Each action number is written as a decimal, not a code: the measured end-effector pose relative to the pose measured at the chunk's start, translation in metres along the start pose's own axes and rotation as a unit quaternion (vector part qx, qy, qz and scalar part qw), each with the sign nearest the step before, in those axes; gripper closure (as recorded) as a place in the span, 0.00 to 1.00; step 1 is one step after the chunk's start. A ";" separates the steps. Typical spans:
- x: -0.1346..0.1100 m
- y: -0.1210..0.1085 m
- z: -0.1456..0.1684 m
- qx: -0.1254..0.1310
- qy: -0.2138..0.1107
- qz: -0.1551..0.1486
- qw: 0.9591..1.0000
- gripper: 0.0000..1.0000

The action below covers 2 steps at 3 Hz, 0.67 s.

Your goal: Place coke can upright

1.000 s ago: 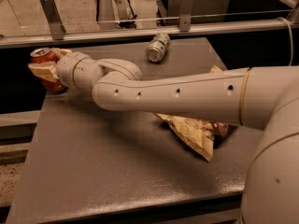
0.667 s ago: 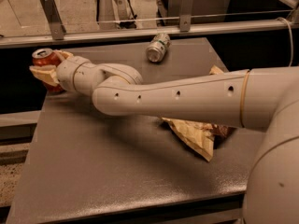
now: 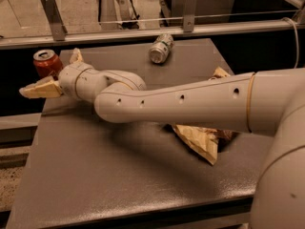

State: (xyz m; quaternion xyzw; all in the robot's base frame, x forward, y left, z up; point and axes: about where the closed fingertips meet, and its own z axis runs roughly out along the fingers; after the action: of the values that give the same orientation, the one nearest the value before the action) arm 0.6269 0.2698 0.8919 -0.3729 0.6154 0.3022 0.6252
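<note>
The coke can (image 3: 46,62), red with a silver top, stands upright at the far left corner of the grey table (image 3: 119,175). My gripper (image 3: 50,73) is at that corner, on the end of the long white arm that reaches across the table from the right. Its tan fingers are spread. One finger (image 3: 40,88) lies in front of and below the can, the other (image 3: 75,56) behind it to the right. The can sits between them with a gap on each side. The can's base is partly hidden by the wrist.
A silver-and-green can (image 3: 161,48) lies on its side at the table's back middle. A crumpled tan chip bag (image 3: 200,140) lies under the arm at the right. A metal rail (image 3: 143,31) runs behind the table. The left table edge is close to the can.
The can has stayed where it was. The front finger has moved away from the can, so the fingers now stand wider apart.
</note>
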 end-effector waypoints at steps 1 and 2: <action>0.003 -0.007 -0.016 0.004 0.004 0.007 1.000 0.00; 0.005 -0.031 -0.052 0.017 -0.007 0.029 0.999 0.00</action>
State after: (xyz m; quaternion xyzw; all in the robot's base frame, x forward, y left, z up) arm 0.6248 0.2092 0.8914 -0.3421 0.6270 0.3122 0.6263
